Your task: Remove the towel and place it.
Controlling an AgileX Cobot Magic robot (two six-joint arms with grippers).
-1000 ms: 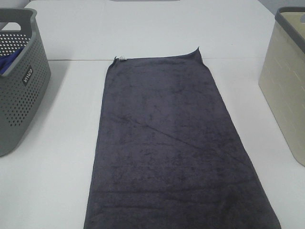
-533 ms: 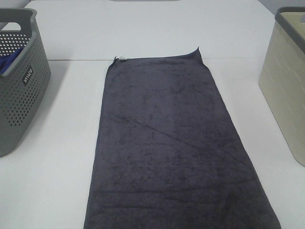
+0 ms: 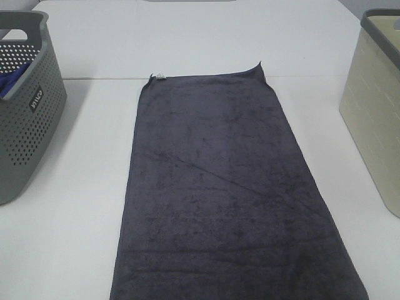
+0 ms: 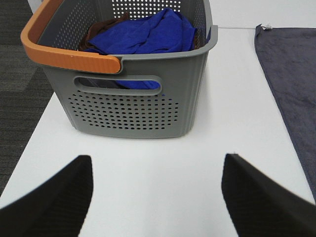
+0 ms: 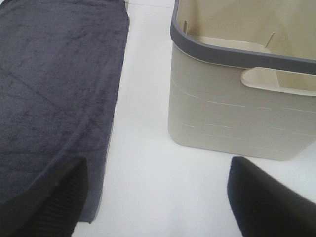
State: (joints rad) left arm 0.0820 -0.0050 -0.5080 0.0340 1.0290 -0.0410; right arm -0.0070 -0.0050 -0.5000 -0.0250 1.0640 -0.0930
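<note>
Towel (image 3: 222, 187) flat on counter (image 3: 75, 237) between baskets; left hand (image 4: 155, 197) and right hand (image 5: 158, 197) wide open, empty.

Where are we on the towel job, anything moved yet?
Nothing done yet. The towel lies flat on the table between the grey basket and the beige basket. Neither arm shows in the high view. The left pincer is open and empty, facing the grey basket; the right pincer is open by the towel's edge. Left to do: grasp, lift, place.
</note>
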